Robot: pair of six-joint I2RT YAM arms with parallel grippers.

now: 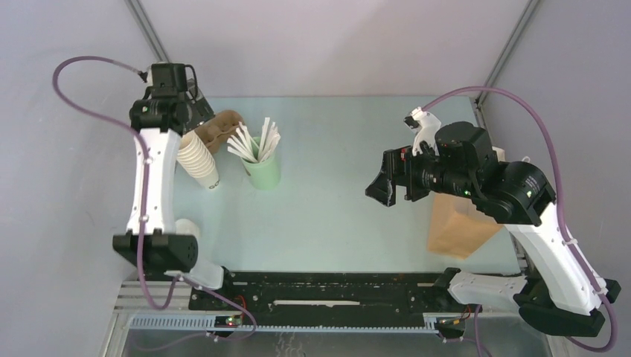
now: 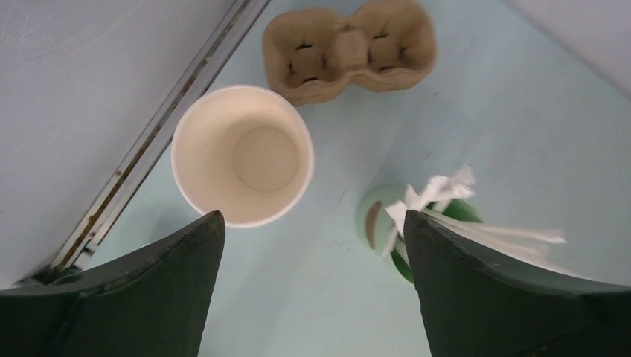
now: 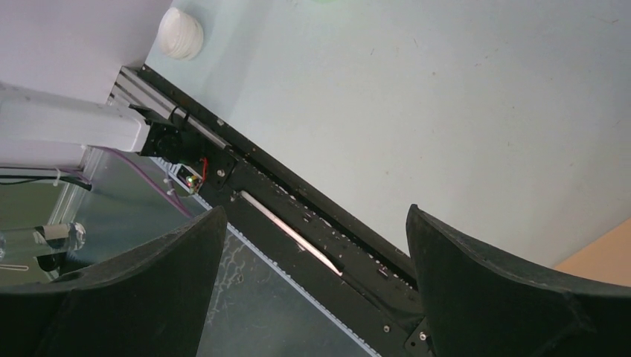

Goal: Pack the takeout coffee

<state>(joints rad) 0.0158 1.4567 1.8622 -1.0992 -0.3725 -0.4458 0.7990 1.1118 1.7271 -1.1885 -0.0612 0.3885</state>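
Fingers spread, left gripper [image 2: 312, 223] hovers above cup stack [image 2: 242, 156]; cardboard carrier [image 2: 350, 48] at stack's one o'clock; right gripper [image 3: 312, 223] likewise spread, empty.

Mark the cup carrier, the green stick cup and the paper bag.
cardboard cup carrier [image 2: 350, 52]: left wrist view, middle ridge.
green cup of sticks [image 1: 266, 177]: top view, outer wall.
brown paper bag [image 1: 455, 230]: top view, flat face.

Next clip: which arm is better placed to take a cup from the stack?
Left, probably. The left gripper hangs open close above the stack of paper cups, looking down into the top cup. The right gripper, also open, is far across the table, beside the brown paper bag.
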